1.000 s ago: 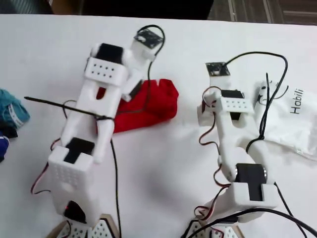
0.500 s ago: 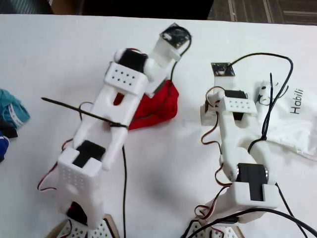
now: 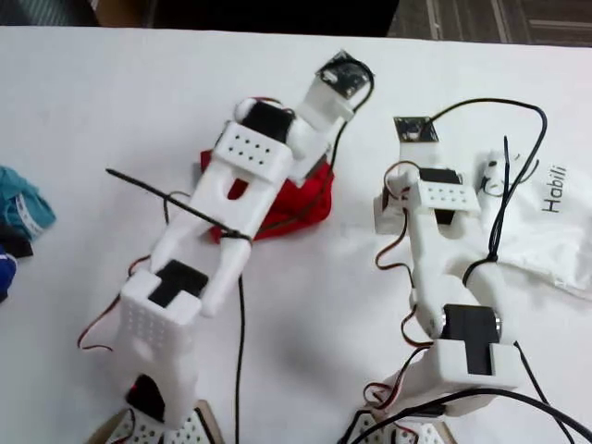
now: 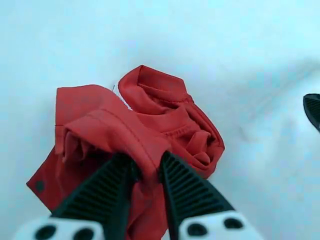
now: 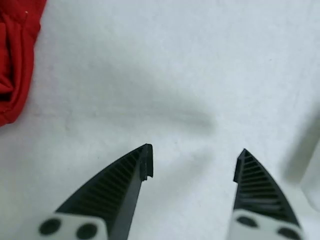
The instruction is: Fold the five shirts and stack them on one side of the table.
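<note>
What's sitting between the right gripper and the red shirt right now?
Only bare white table; the right wrist view shows it running from the right gripper to the red shirt.

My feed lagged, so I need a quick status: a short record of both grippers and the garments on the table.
left gripper: shut on a fold of the red shirt
right gripper: open, above bare table
red shirt: crumpled, mid-table
white garment: spread at the table's right edge
teal garment: bunched at the left edge
</note>
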